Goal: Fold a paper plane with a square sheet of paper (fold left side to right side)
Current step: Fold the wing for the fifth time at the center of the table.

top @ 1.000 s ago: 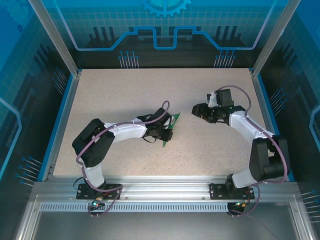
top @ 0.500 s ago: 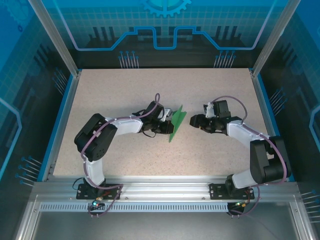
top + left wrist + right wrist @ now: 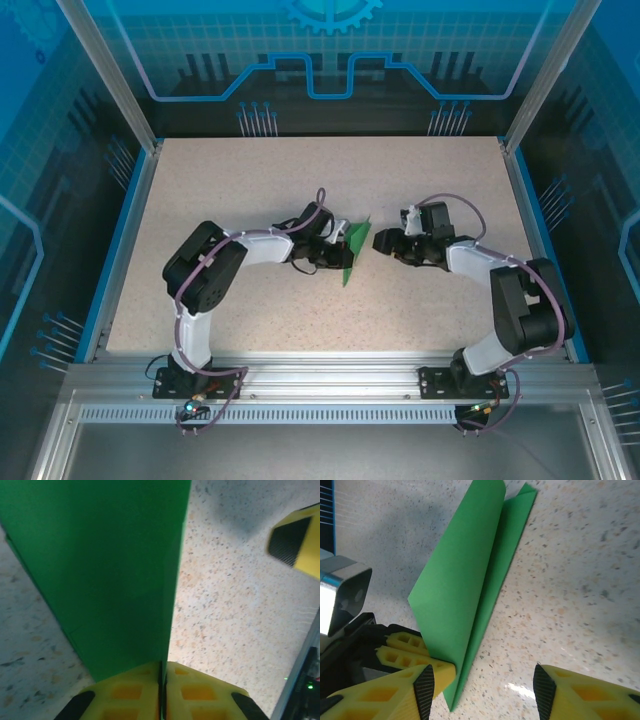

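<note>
The square sheet of paper (image 3: pixel 356 248) is green and folded into a narrow wedge, standing up off the table near its middle. My left gripper (image 3: pixel 338 252) is shut on its lower edge; the yellow fingers (image 3: pixel 135 690) pinch the sheet (image 3: pixel 100 565) between them. In the right wrist view the paper (image 3: pixel 465 575) rises as two layers joined at a fold, with the left gripper's fingers (image 3: pixel 402 650) clamped at its base. My right gripper (image 3: pixel 380 243) hovers just right of the paper, open (image 3: pixel 480 690), with the sheet's lower corner beyond its fingertips and untouched.
The speckled table (image 3: pixel 250 180) is bounded by blue rails and an aluminium frame (image 3: pixel 320 375) at the near edge. One right finger (image 3: pixel 297 542) shows in the left wrist view, close to the paper's right side.
The left gripper has turned the paper and shifted slightly right. The right arm has swung down and left, closing in on the paper.
</note>
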Robot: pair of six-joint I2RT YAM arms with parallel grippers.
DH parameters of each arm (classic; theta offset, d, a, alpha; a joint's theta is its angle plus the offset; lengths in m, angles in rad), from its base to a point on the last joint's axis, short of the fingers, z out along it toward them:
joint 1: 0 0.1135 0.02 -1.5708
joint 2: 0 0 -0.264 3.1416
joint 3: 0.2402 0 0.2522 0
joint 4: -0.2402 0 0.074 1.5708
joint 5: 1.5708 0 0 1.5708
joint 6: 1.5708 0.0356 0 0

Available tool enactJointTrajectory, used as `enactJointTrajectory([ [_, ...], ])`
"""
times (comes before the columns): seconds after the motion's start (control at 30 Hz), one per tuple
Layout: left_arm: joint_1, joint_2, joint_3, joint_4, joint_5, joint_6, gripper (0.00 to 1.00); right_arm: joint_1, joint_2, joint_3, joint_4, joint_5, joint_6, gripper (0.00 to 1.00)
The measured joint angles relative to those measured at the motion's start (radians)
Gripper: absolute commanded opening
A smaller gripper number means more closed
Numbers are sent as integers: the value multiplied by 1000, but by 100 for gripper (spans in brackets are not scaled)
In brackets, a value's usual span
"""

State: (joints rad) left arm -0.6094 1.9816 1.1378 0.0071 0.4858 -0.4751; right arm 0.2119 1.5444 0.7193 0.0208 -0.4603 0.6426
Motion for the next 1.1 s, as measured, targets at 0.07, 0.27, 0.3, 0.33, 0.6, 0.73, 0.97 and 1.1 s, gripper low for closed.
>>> enactJointTrajectory([
  [0.07,2,10,13,11,29,-26,10,11,18,-17,47,-6,32,59],
  [0.27,13,54,34,61,98,-109,8,22,87,-38,172,-19,114,63],
  [0.3,16,61,34,70,107,-123,8,23,95,-40,192,-19,126,63],
  [0.33,18,66,34,74,114,-130,8,24,101,-41,207,-19,135,63],
  [0.6,27,75,34,116,147,-186,8,26,162,-41,294,-20,178,60],
  [0.73,31,75,34,143,163,-209,8,26,178,-38,311,-22,193,57],
  [0.97,35,84,34,165,175,-235,7,32,217,-3,319,-33,212,55],
  [1.1,37,90,34,172,179,-246,8,34,232,14,317,-38,216,53],
])
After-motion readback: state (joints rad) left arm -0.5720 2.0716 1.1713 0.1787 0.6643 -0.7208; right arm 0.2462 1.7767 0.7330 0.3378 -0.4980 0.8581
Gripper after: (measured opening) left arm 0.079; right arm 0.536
